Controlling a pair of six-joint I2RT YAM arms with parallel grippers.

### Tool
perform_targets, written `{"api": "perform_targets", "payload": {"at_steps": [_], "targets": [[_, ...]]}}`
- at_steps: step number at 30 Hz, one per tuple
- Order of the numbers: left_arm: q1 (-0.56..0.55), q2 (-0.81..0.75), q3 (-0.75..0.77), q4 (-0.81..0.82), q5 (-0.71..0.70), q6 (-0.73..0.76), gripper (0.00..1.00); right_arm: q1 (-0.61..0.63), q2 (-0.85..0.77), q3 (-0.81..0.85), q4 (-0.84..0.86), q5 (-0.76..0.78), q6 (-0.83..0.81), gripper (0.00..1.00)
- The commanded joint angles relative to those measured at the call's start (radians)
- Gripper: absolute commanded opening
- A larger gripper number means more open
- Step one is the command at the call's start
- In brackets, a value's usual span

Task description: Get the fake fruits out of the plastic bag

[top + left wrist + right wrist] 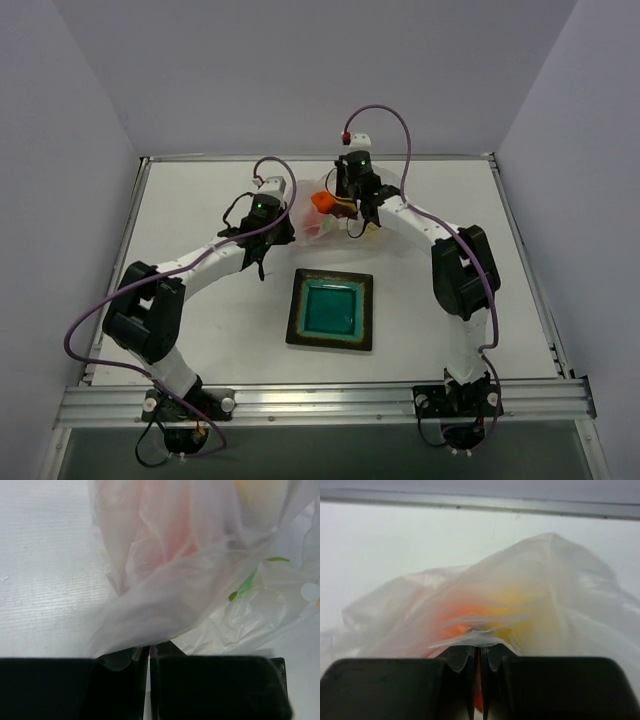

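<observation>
Fake fruits inside the plastic bag, just beyond the far edge of the plate. Orange fruit and yellow fruit glowing through the film in the right wrist view; pinkish red fruit only a blur in the left wrist view; fourth not made out. Bag slumped and wrinkled on the desk, apart from the plate's rim. Left tool pressed together on a fold at the bag's lower edge. Right tool likewise pinching a pleat of film, right by the orange fruit. None of the fruits seen outside the bag. Judged from this: early in the task, both sides of the bag gripped, nothing out yet; opening or tipping the bag and freeing every fruit left to do.
</observation>
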Motion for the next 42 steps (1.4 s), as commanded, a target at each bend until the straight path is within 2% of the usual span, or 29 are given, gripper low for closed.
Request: {"api": "perform_targets", "payload": {"at_steps": [1,4,11,16,19,20,22,23,26,28,31,34,35,37,38,39,40,42], "targets": [[-0.008,-0.061,-0.02,0.042,0.005,-0.012,0.02,-0.037,0.042,0.104,0.069,0.085,-0.038,0.0],[-0.009,-0.067,-0.044,0.056,0.025,-0.012,0.02,-0.058,0.104,0.187,0.071,0.022,-0.046,0.0],[-0.029,-0.078,-0.106,0.108,0.047,-0.019,0.02,-0.147,0.223,0.216,0.043,-0.196,0.02,0.0],[-0.031,-0.09,-0.133,0.151,0.073,-0.044,0.02,-0.131,0.156,0.229,-0.055,-0.222,-0.02,0.01],[-0.035,-0.109,-0.134,0.159,0.076,-0.056,0.02,-0.126,0.051,0.146,-0.067,-0.277,-0.015,0.18],[-0.038,-0.113,-0.134,0.163,0.076,-0.058,0.02,-0.123,0.021,0.123,-0.073,-0.288,-0.015,0.33],[-0.04,-0.121,-0.129,0.163,0.077,-0.065,0.02,-0.109,-0.06,0.045,-0.079,-0.293,-0.025,0.5],[-0.042,-0.124,-0.129,0.163,0.077,-0.069,0.02,-0.103,-0.083,0.017,-0.081,-0.294,-0.025,0.62],[-0.043,-0.136,-0.125,0.162,0.071,-0.078,0.02,-0.08,-0.17,-0.093,-0.086,-0.294,-0.025,0.72],[-0.043,-0.146,-0.122,0.162,0.067,-0.085,0.02,-0.065,-0.219,-0.167,-0.084,-0.279,-0.029,0.75],[-0.043,-0.15,-0.119,0.166,0.061,-0.099,0.02,-0.029,-0.263,-0.253,-0.08,-0.222,-0.029,0.75],[-0.045,-0.143,-0.125,0.18,0.054,-0.105,0.02,-0.005,-0.287,-0.323,-0.035,-0.194,-0.015,0.67],[-0.045,-0.138,-0.126,0.18,0.05,-0.105,0.02,-0.002,-0.293,-0.375,-0.017,-0.182,-0.002,0.6],[-0.043,-0.133,-0.134,0.188,0.041,-0.104,0.03,0.004,-0.307,-0.425,0.043,-0.165,0.012,0.53],[-0.045,-0.132,-0.142,0.191,0.038,-0.104,0.02,0.006,-0.31,-0.464,0.057,-0.149,0.023,0.41],[-0.045,-0.13,-0.142,0.191,0.038,-0.104,0.02,0.01,-0.312,-0.48,0.071,-0.144,0.026,0.36],[-0.045,-0.129,-0.142,0.189,0.036,-0.102,0.02,0.012,-0.322,-0.497,0.078,-0.133,0.028,0.26],[-0.045,-0.126,-0.139,0.188,0.031,-0.098,0.02,0.017,-0.341,-0.552,0.101,-0.122,0.037,0.2]]}}
